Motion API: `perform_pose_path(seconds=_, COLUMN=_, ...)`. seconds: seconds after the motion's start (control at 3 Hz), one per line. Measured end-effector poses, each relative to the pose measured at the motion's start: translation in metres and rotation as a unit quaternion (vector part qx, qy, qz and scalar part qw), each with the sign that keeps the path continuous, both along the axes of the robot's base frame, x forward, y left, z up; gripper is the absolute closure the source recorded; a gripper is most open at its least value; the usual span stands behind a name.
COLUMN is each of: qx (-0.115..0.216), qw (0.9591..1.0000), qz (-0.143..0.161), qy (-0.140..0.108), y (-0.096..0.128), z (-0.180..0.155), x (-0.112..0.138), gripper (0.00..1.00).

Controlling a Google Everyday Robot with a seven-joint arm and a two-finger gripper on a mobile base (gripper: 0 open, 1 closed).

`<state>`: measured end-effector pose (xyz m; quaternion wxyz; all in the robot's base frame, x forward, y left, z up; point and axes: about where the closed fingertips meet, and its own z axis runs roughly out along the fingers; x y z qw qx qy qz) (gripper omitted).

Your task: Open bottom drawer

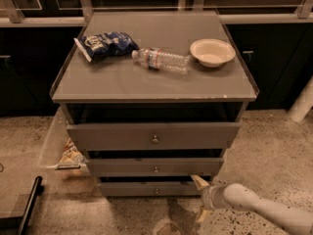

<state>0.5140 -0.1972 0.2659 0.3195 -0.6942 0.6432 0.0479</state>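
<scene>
The bottom drawer [146, 189] is the lowest, slimmest grey front of the cabinet, with a small round metal knob [156, 191] at its centre. It sits shut or nearly shut under the middle drawer [154, 167] and the tall top drawer [153, 136]. My gripper [201, 199] reaches in from the lower right on a white arm [264, 208]. Its two cream fingers are spread open, one by the bottom drawer's right end, one lower toward the floor. It holds nothing and is well right of the knob.
The cabinet top [112, 80] carries a blue chip bag [105, 44], a lying plastic water bottle [161, 60] and a white bowl [212, 52]. A clear bin [56, 146] with a snack bag stands left of the cabinet. A black bar [29, 204] lies at lower left. The floor is speckled.
</scene>
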Motion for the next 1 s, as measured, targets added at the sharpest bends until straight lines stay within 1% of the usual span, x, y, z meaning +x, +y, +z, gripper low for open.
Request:
perform_pose_path(seconds=0.33, qx=0.016, qw=0.9997, qz=0.020, qy=0.003, y=0.009, z=-0.027, x=0.010, gripper=0.00)
perform_pose_path(seconds=0.67, qx=0.016, qw=0.9997, qz=0.019, qy=0.003, y=0.011, z=-0.029, x=0.011, gripper=0.00)
perform_pose_path(seconds=1.0, qx=0.023, qw=0.9995, qz=0.021, qy=0.008, y=0.017, z=-0.045, x=0.025, gripper=0.00)
